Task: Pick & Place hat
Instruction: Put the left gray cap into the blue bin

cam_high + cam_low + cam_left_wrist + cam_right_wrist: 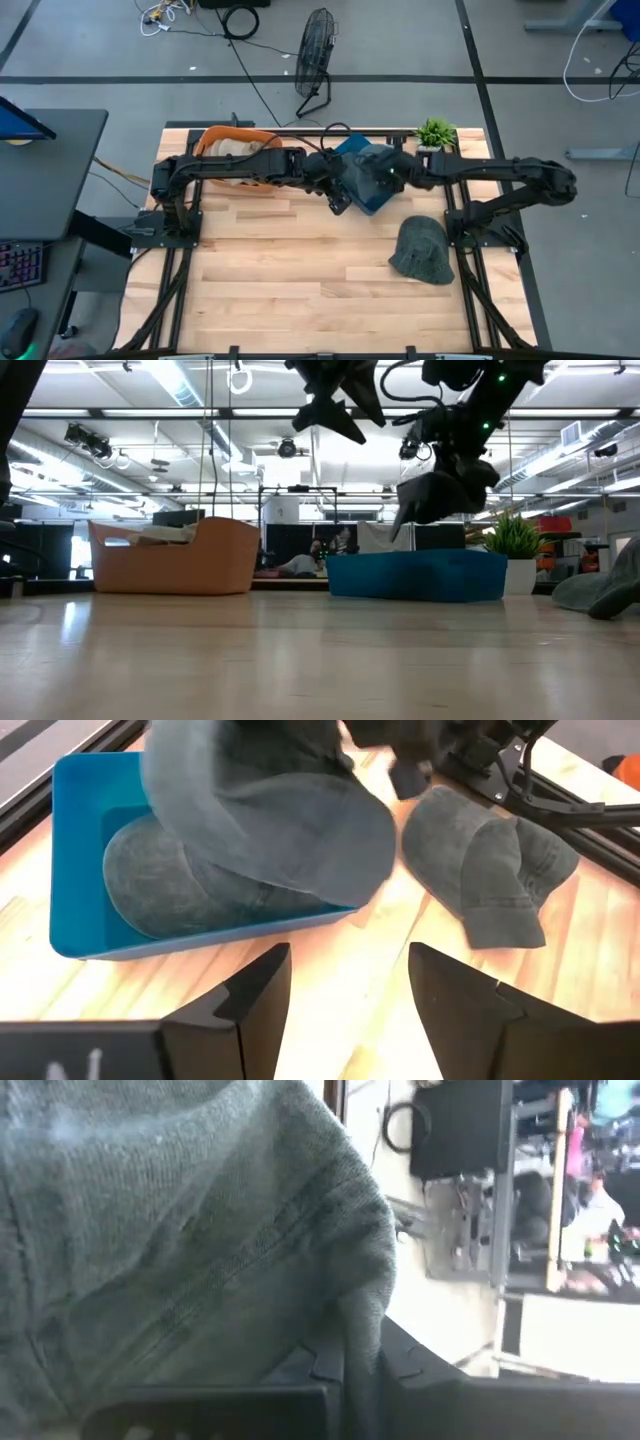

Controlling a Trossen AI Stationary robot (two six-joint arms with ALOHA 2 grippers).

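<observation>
You have a grey denim-like hat (270,820) hanging limp above the blue bin (365,175), which sits at upper centre of the high view; in the left wrist view the hat's brim droops over the bin's near wall, and its cloth shows stitched seams and a faded wash. A second grey hat (160,890) already lies inside the bin, crown up, filling much of the floor. A third grey hat (422,250) rests on the bare counter (280,290) at the right of centre in the high view, well apart from the bin, its brim crumpled. Your right gripper (440,485) is clamped on the hanging hat: in the low view, upper right of centre, the dark cloth dangles from it just over the bin's rim, and the right wrist view is more than half filled by grey fabric pinched at the fingers. The right arm reaches in from the right edge of the counter, stretched leftward over the bin. Your left gripper (350,980) stands with its fingers partly open and nothing between them, hovering near the bin's near side; that arm extends from the left across an orange basket (235,150) at upper left. A small green plant (436,133) stands just beside the bin, at upper right.
</observation>
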